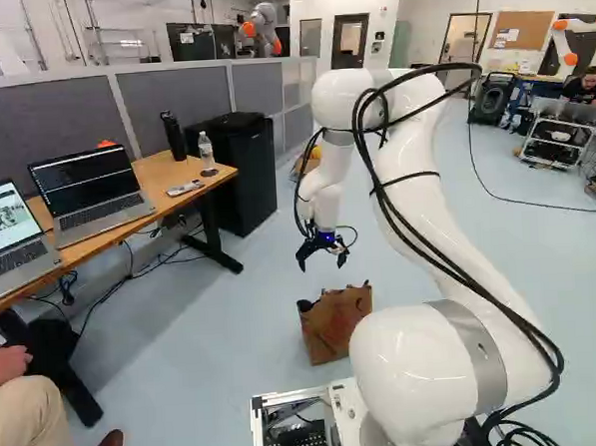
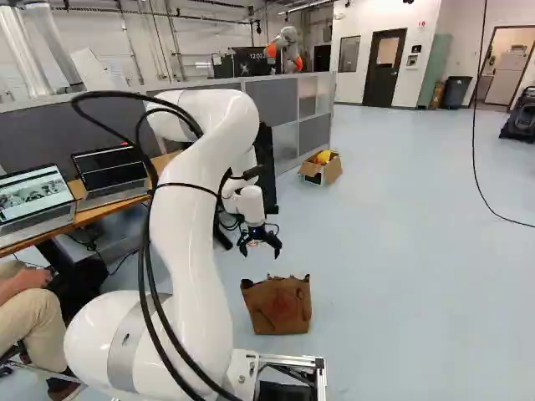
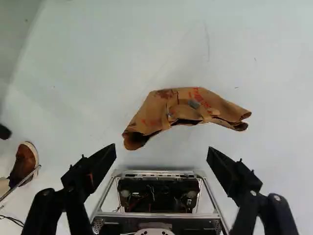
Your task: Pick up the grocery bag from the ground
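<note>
From the middle of the room I'm seeing a white robot arm [image 1: 448, 215] rising from the foot of both base views and reaching forward over a pale blue floor [image 2: 401, 251]. A brown paper grocery bag [image 1: 337, 326] is standing upright on that floor, bearing red print, its mouth crumpled and uneven (rather like a well-used lunch sack). Picture a clock dial centred on the bag in the left base view: the black gripper [image 1: 322, 264] is hanging at twelve o'clock, higher than the bag and apart from it. Its two fingers are spreading wide, with nothing pinched between them. In the wrist view the bag is lying ahead of the fingertips, and what looks like a handle strap is crossing it; the metal frame of the base [image 3: 159, 214] is showing between the fingers.

On the same dial, a wooden desk [image 1: 160, 173] is standing between ten and eleven o'clock, holding two laptops and a water bottle [image 1: 206, 151], and a black cabinet [image 1: 244, 181] is standing at eleven. In the right base view, a cardboard box [image 2: 332, 170] is sitting between twelve and one o'clock from the bag, near the partition.
</note>
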Robot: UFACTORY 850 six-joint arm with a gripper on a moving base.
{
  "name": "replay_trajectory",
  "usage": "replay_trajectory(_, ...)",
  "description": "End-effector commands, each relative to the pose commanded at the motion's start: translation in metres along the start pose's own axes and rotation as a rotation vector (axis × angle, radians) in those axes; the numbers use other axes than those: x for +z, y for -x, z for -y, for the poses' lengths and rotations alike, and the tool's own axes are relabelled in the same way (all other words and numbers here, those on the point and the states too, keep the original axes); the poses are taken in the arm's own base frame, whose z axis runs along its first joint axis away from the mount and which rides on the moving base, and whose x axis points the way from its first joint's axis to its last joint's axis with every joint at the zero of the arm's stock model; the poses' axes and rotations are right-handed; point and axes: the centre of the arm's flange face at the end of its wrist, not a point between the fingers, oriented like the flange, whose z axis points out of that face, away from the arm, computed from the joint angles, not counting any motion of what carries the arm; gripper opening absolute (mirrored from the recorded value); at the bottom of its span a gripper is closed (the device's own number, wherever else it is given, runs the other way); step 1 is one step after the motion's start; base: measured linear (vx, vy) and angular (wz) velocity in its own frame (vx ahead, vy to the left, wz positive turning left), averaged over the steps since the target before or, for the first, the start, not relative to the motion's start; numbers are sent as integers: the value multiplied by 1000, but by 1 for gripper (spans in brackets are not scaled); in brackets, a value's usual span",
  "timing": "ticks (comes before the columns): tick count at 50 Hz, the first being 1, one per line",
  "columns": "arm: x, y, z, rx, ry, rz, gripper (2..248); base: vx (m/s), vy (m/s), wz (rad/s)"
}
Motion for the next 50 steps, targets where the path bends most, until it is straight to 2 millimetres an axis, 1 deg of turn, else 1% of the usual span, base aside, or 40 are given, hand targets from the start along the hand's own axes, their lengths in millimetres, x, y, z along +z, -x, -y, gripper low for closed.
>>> replay_trajectory(9,26,-4,0,117,1,22,247,0,0,0)
replay_trajectory(46,133,-14,0,883,39,83,247,0,0,0)
replay_trajectory(50,145,-14,0,932,44,87,247,0,0,0)
